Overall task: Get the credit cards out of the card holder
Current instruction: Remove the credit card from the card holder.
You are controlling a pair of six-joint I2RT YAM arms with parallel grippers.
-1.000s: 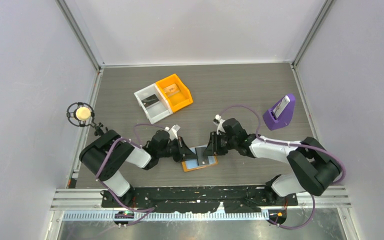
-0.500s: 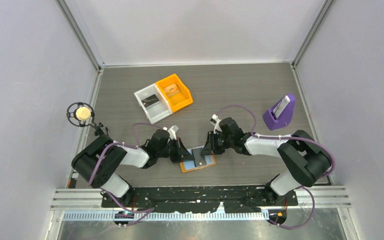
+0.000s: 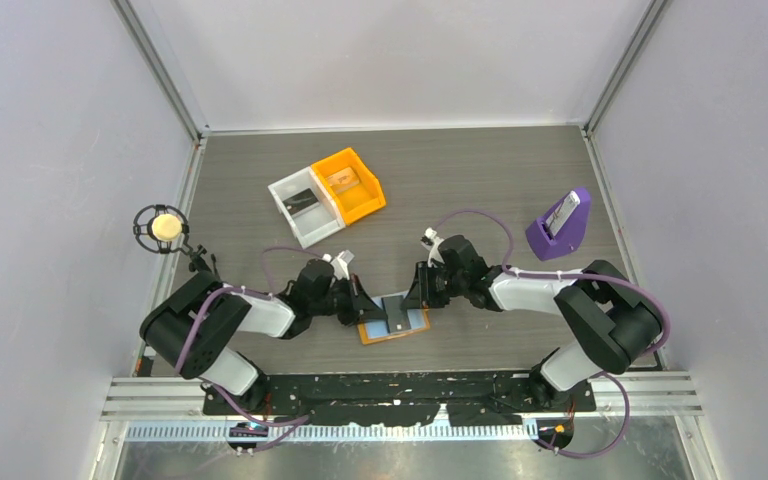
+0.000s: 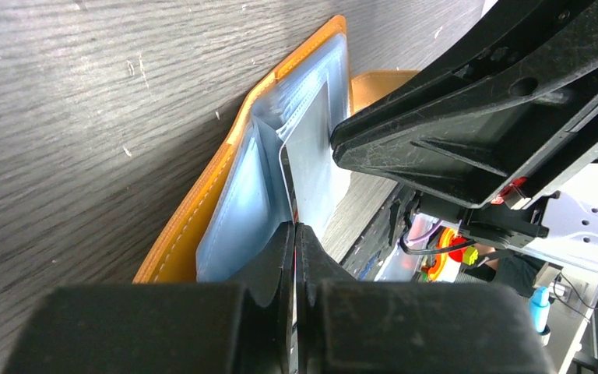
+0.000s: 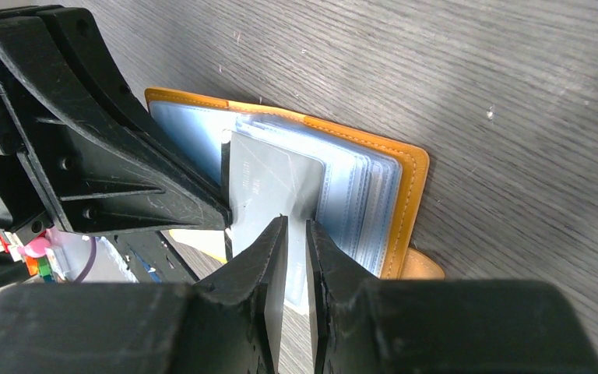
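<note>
The card holder point(image 3: 407, 327) lies open on the table, orange with light blue pocket leaves point(image 5: 358, 195). A grey credit card point(image 5: 269, 175) sticks up out of the leaves near the spine, and in the top view that card point(image 3: 394, 312) stands dark and upright. My left gripper point(image 4: 294, 226) is shut on the thin edge of the grey card at the left side of the holder point(image 4: 202, 210). From the right, my right gripper point(image 5: 296, 222) reaches in with its jaws nearly together and the card's lower corner between them. The two grippers point(image 3: 368, 308) point(image 3: 412, 298) almost meet over the holder.
A white bin point(image 3: 303, 207) and an orange bin point(image 3: 349, 184) stand side by side at the back left. At the right there is a purple wedge stand point(image 3: 560, 226). A yellow ball in a black ring point(image 3: 165, 226) is at the left edge.
Both grippers and the holder have shifted a little to the left. The right jaws have narrowed around the card's corner. The left gripper stays shut.
</note>
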